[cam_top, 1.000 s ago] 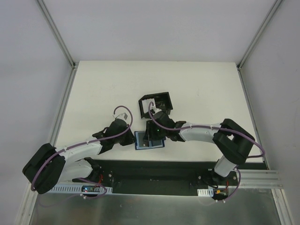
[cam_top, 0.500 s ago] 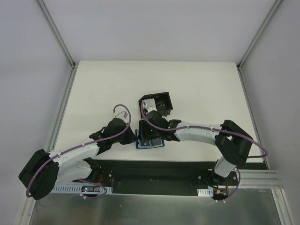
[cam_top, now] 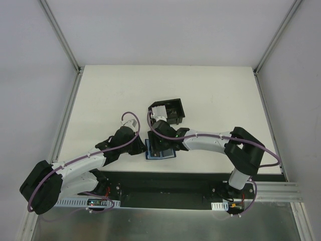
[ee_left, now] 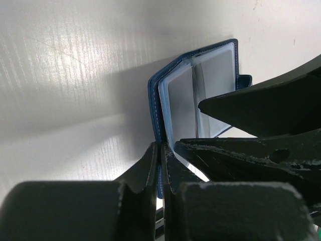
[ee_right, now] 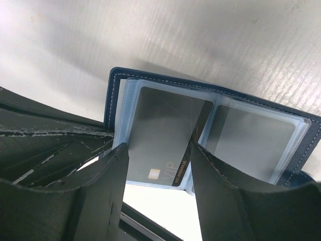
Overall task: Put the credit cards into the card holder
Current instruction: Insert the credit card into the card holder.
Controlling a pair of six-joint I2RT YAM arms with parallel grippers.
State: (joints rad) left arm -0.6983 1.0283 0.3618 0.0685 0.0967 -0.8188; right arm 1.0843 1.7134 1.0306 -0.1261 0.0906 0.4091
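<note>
The left tool (ee_left: 160,148) is clenched on the near edge of the card holder (ee_left: 153,100), pinning its blue cover so the holder lies open on the desk (cam_top: 215,90). Touching it on the other side, the right tool (ee_right: 158,145) hangs over the open holder with its fingers released and apart. A grey credit card (ee_right: 160,118) lies between and just beyond those fingers, free of them as far as I can tell. The card sits slightly askew in the clear sleeve nearest the left tool, its dark striped end towards the right tool. The neighbouring sleeve (ee_right: 251,135) shows grey too; whether it has a card I cannot tell. Beyond the right tool stands a black box (cam_top: 173,113) with something pale at one end, probably more cards.

The step in hand looks like seating one card. Next, I judge, the right tool must nudge it straight and fully home, then reach back to the box while the left tool holds the cover.
</note>
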